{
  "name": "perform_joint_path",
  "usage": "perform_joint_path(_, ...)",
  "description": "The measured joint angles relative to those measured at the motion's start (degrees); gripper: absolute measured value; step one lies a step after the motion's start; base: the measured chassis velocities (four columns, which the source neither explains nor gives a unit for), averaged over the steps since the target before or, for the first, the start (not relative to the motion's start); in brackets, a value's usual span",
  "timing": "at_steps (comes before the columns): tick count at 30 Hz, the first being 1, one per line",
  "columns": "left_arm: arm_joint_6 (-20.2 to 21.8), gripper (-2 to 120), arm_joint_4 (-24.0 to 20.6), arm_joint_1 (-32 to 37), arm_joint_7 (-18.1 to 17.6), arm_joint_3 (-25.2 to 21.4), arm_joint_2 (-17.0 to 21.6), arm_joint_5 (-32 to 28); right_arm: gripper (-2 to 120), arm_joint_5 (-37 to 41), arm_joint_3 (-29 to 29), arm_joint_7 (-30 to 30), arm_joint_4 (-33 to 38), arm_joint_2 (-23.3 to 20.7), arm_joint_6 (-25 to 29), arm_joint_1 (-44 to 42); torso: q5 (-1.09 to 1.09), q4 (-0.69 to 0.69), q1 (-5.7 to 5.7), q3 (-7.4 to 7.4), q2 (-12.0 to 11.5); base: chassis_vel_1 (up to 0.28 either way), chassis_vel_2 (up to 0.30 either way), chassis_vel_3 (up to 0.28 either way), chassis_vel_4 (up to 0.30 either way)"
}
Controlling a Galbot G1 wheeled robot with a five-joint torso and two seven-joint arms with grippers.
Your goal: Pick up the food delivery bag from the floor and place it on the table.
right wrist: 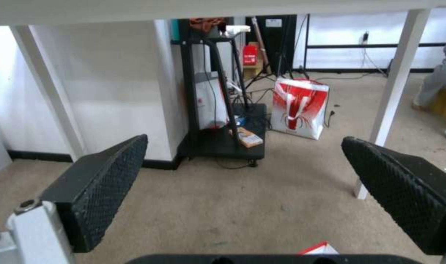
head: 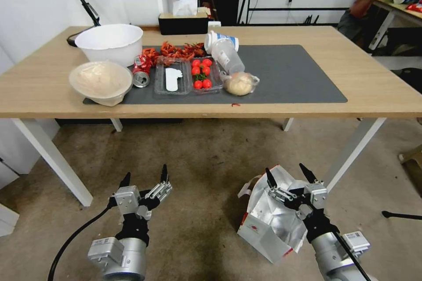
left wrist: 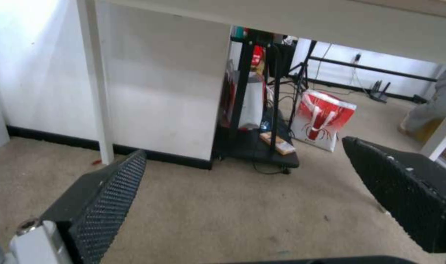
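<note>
Right gripper (head: 290,174), spread wide, hovers seemingly just above the food delivery bag (head: 268,224).

Food delivery bag (head: 268,224) partly behind right tool (head: 288,174)

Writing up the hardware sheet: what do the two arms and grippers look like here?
Both arms end in silver-grey cylindrical wrist housings with black links above. The left gripper and right gripper have silver metal bodies and black tapered fingers; the wrist views show dotted, textured pads. A black cable loops off the left arm, another runs along the right. A small white label sits on each wrist housing.
</note>
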Motion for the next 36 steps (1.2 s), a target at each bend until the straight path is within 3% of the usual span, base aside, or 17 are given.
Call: perform_joint_path(36,-0.22,100,0.02,-0.34,0.22,0.01,0.25,-0.22,100,-0.16,0.25,-0.28,0.07,0.11,0.39,-0.36,0.00,0.00,-2.86,-5.55,-8.41,0.000,0.000,0.000,0.000)
